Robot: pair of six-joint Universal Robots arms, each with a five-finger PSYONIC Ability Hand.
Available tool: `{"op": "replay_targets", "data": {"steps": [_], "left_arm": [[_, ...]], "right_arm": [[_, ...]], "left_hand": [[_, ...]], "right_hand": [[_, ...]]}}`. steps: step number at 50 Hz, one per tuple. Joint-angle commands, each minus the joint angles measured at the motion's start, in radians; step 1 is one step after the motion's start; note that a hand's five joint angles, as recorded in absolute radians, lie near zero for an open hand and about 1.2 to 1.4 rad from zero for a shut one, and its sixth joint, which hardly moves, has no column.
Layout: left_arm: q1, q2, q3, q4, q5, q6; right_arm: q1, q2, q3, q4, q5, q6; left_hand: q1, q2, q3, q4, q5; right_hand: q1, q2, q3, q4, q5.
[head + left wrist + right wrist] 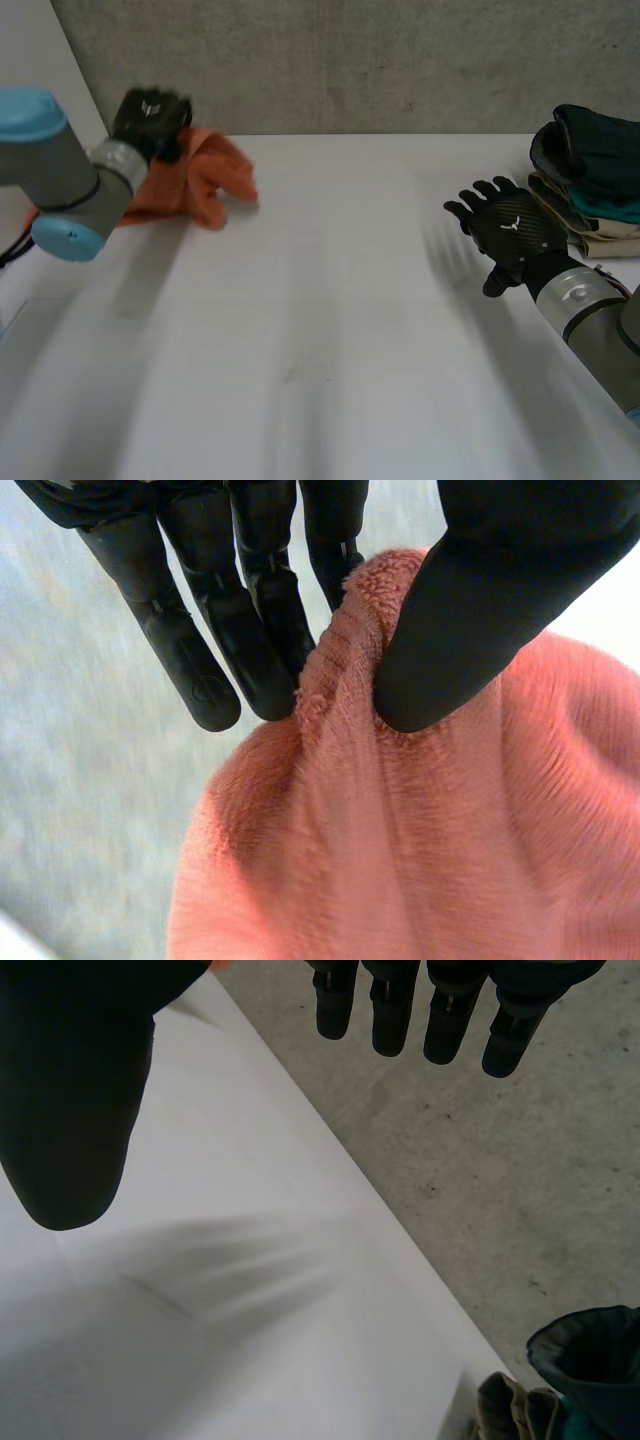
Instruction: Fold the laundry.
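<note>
The left hand (150, 118) is at the far left corner of the tabletop (330, 330), pinching a bunched fold of the orange towel (205, 178). In the left wrist view the thumb (480, 610) presses the fold against the fingers (265, 630). The rest of the towel hangs from that grip and lies crumpled on the tabletop just beside the hand. The right hand (510, 235) hovers over the right side of the tabletop with its fingers straight and spread, holding nothing. Just beyond it, a pile of folded clothes (590, 170) sits at the right edge, well apart from the towel. A grey wall (350, 60) stands behind the tabletop.
</note>
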State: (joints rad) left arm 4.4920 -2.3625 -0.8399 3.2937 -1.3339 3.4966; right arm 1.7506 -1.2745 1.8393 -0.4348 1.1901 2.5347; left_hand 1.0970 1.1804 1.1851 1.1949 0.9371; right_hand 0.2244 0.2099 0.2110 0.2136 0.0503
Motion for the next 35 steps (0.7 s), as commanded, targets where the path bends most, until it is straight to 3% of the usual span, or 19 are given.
{"op": "replay_targets", "data": {"steps": [1,5,9,13,19,20,22,23,24,29,35], "left_arm": [[-0.188,0.284,-0.166,0.037,-0.014,-0.227],[-0.301,0.295,-0.182,0.037,-0.042,-0.271],[-0.462,0.163,-0.121,0.035,-0.132,-0.269],[-0.530,0.023,-0.032,0.026,-0.197,-0.275],[-0.623,-0.112,0.028,0.027,-0.199,-0.323],[-0.626,-0.116,0.028,0.029,-0.195,-0.336],[-0.628,-0.118,0.027,0.029,-0.186,-0.364],[-0.628,-0.112,0.027,0.032,-0.185,-0.378],[-0.628,-0.109,0.027,0.033,-0.185,-0.381],[-0.607,-0.006,-0.007,0.026,-0.192,-0.376],[-0.462,0.189,-0.191,0.020,-0.194,-0.340]], "right_arm": [[-0.002,-0.035,0.000,0.010,0.028,0.004],[0.000,-0.065,0.001,0.013,0.072,0.009],[-0.002,-0.091,0.006,0.016,0.098,0.025],[-0.005,-0.111,0.008,0.016,0.114,0.108],[-0.045,-0.115,-0.008,0.014,0.141,0.171],[-0.054,-0.115,-0.009,0.016,0.144,0.173],[-0.079,-0.117,-0.012,0.016,0.149,0.179],[-0.083,-0.117,-0.012,0.016,0.149,0.179],[-0.088,-0.117,-0.014,0.016,0.149,0.179],[-0.086,-0.115,-0.012,0.016,0.149,0.179],[-0.082,-0.115,-0.002,0.045,0.148,0.176]], "left_hand": [[0.299,0.216,0.211,0.201,0.285],[0.299,0.216,0.211,0.201,0.285],[0.299,0.216,0.211,0.201,0.285],[0.299,0.216,0.211,0.201,0.285],[0.299,0.216,0.211,0.201,0.285],[0.276,0.193,0.188,0.178,0.262],[-0.104,-0.187,-0.192,-0.202,-0.118],[-0.411,-0.494,-0.499,-0.509,-0.425],[-0.492,-0.576,-0.580,-0.590,-0.507],[-0.640,-0.723,-0.728,-0.738,-0.654],[-0.660,-0.744,-0.748,-0.758,-0.675]], "right_hand": [[-0.050,-0.035,-0.036,-0.039,-0.050],[-0.050,-0.035,-0.036,-0.039,-0.050],[-0.050,-0.035,-0.036,-0.039,-0.050],[-0.050,-0.035,-0.036,-0.039,-0.050],[-0.050,-0.035,-0.036,-0.039,-0.050],[-0.050,-0.035,-0.036,-0.039,-0.050],[-0.050,-0.035,-0.036,-0.039,-0.050],[-0.050,-0.035,-0.036,-0.039,-0.050],[-0.050,-0.035,-0.036,-0.039,-0.050],[-0.050,-0.035,-0.036,-0.039,-0.050],[-0.050,-0.035,-0.036,-0.039,-0.050]]}}
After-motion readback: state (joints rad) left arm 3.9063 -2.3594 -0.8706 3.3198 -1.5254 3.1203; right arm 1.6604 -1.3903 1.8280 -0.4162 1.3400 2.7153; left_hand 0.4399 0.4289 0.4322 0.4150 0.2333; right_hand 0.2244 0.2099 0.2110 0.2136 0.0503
